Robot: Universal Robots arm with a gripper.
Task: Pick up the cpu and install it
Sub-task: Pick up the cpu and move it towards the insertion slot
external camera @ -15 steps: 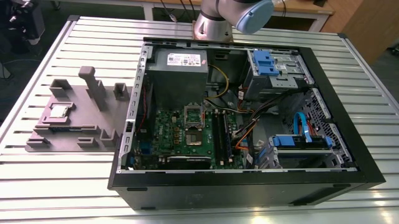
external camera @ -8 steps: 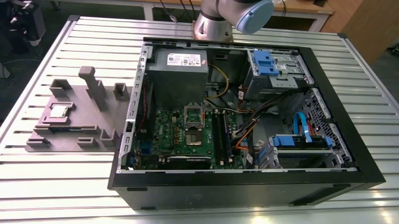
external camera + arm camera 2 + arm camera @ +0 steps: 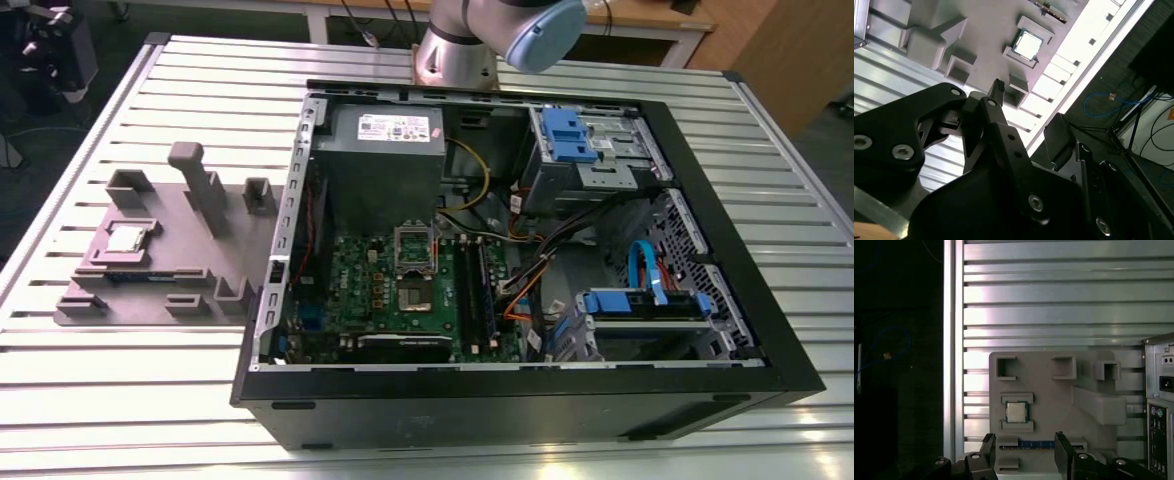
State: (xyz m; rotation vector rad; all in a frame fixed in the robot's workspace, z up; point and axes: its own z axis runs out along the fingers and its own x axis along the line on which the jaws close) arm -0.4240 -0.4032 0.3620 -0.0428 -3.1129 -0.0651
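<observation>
The gripper (image 3: 1025, 452) is hanging partly open, empty, near the cpu (image 3: 1015, 412), which is apparently sitting between grey fixture blocks (image 3: 1017, 398).

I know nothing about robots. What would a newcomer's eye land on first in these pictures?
The big black computer case lies open on the slatted metal table, its green motherboard showing. At the exterior view's left, a grey fixture holds the small shiny cpu. In the first wrist view the open gripper faces that cpu, holding nothing.
</observation>
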